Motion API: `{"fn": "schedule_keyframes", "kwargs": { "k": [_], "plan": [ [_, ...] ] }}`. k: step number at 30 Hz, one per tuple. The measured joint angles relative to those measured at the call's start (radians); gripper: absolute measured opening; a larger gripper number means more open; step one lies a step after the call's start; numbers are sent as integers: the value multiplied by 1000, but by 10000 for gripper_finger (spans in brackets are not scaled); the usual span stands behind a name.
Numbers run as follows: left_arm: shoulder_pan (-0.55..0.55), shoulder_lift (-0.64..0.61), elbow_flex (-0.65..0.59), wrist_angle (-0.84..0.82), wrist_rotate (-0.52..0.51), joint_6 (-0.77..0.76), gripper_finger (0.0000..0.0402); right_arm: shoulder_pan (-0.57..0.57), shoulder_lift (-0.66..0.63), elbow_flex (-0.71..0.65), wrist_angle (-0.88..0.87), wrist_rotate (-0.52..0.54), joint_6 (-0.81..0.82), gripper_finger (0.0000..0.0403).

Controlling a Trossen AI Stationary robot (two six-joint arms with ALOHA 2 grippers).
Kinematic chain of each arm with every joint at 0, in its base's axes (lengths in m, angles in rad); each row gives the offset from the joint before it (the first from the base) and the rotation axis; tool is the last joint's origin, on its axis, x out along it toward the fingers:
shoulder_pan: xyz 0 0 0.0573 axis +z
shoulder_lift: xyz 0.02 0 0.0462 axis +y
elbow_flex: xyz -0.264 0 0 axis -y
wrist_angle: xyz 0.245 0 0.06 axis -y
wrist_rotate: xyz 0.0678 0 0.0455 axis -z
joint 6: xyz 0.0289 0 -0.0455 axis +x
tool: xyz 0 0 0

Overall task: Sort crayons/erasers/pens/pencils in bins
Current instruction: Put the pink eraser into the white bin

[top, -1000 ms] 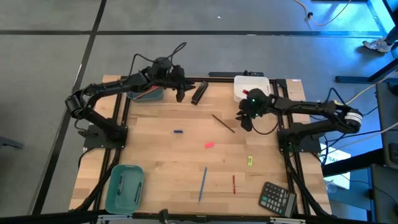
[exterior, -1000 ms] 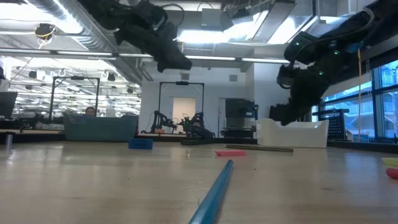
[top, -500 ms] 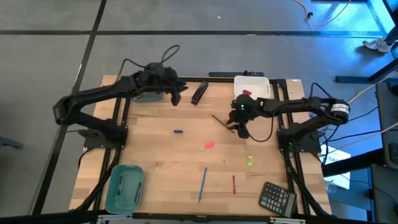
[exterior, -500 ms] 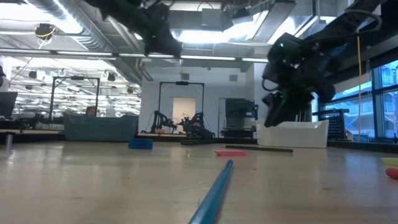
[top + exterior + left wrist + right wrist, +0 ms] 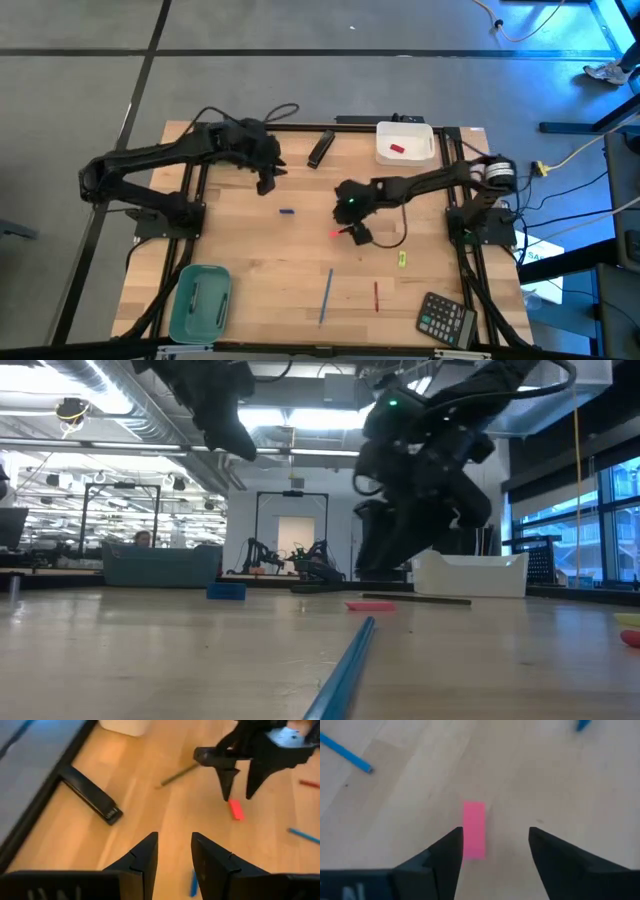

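- The pink eraser (image 5: 336, 234) lies flat near the table's middle, bare wood (image 5: 260, 250) on every side of it; the right wrist view shows it (image 5: 474, 829) lying just inside one finger of the spread pair, clear of the other.
- The right gripper (image 5: 357, 231) hangs right over that eraser, fingers wide apart and holding nothing (in the low view it is off the tabletop).
- The red eraser (image 5: 397, 149) lies in the white bin (image 5: 424, 155) at the far edge, about 1 o'clock from the centre.
- The blue pencil (image 5: 326, 296) lies at 6 o'clock from the pink eraser, well apart, with a thin dark red pen (image 5: 376, 296) beside it.
- The teal bin (image 5: 198, 300) sits at the near left corner, about 8 o'clock; dark pens lie inside.
- The left gripper (image 5: 267, 180) hovers at 10 o'clock from the centre, fingers a narrow gap apart and empty; a small blue piece (image 5: 287, 212) lies just past it.
- A black stapler-like bar (image 5: 320, 149) rests at 12 o'clock by the far edge; a calculator (image 5: 446, 320) sits at the near right corner.
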Motion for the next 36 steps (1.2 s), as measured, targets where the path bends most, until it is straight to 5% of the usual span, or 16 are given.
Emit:
{"fn": "schedule_keyframes", "kwargs": {
  "k": [9, 19, 28, 36],
  "plan": [
    [-95, 6, 0, -50, -84, -127, 108, 49, 142, 120, -162, 5, 53, 230],
    [-196, 6, 0, -58, -180, -271, 108, 65, 167, 103, -110, 42, 60, 159],
    [-252, 6, 0, -45, -208, -276, 108, 54, 171, 103, -104, 50, 249, 85],
    [-254, 6, 0, -18, -234, -277, 108, 48, 139, 131, -191, 57, 302, 71]
  ]
}}
